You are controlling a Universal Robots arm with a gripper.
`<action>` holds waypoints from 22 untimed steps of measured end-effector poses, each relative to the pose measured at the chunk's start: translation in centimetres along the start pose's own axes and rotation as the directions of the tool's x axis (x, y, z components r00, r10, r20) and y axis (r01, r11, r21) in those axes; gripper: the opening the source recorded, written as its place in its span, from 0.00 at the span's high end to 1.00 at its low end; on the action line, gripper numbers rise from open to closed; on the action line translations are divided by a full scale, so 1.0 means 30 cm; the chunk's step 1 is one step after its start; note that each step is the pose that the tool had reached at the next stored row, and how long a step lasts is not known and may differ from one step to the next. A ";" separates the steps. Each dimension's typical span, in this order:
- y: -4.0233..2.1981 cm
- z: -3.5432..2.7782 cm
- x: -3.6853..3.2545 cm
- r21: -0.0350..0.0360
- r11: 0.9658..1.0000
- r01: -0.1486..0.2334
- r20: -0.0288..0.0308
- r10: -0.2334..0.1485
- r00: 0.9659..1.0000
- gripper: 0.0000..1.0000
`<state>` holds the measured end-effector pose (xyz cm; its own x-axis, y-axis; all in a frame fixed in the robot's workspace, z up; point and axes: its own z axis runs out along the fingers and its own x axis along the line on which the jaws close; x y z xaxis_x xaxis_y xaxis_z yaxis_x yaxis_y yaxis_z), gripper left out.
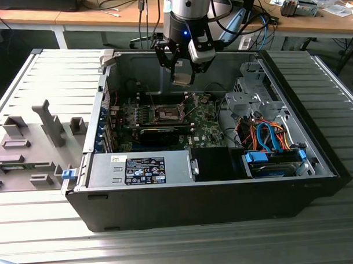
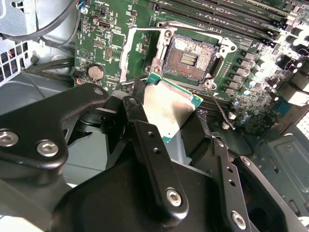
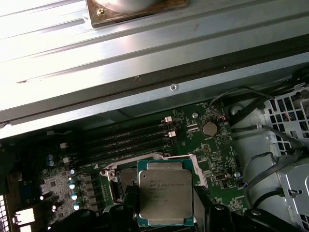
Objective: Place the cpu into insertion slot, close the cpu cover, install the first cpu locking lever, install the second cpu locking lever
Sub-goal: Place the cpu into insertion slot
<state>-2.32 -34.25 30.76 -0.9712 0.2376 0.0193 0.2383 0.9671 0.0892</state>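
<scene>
My gripper (image 1: 182, 72) hangs above the open computer case, shut on the cpu (image 1: 182, 79), a flat square chip with a silver-grey top. In both wrist views the cpu (image 2: 169, 106) (image 3: 165, 195) sits between the black fingers (image 2: 149, 145). Below it lies the insertion slot (image 2: 189, 58) (image 1: 169, 114), a dark square socket on the green motherboard, with nothing in it. The cpu cover (image 2: 139, 52), a thin silver frame, is swung open beside the socket. A thin wire locking lever (image 2: 219, 110) stands loose next to the socket. In the first wrist view the chip hides most of the socket (image 3: 121, 180).
The case walls (image 1: 108, 82) ring the motherboard. A power supply (image 1: 140, 170) fills the near side. A drive cage (image 1: 253, 94) and orange and blue cables (image 1: 266, 134) sit at the exterior view's right. Memory slots (image 2: 231, 14) run beside the socket. A grey fixture (image 1: 32, 143) lies outside the case.
</scene>
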 end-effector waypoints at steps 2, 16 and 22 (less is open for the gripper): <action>0.000 0.000 0.000 0.000 1.000 -0.002 0.000 0.002 1.000 0.45; 0.000 0.001 0.000 0.000 1.000 -0.014 0.001 0.014 1.000 0.45; 0.000 0.001 0.000 0.000 1.000 -0.020 0.002 0.020 1.000 0.45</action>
<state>-2.32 -34.25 30.73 -0.9663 0.2568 0.0193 0.2575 0.9622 0.0891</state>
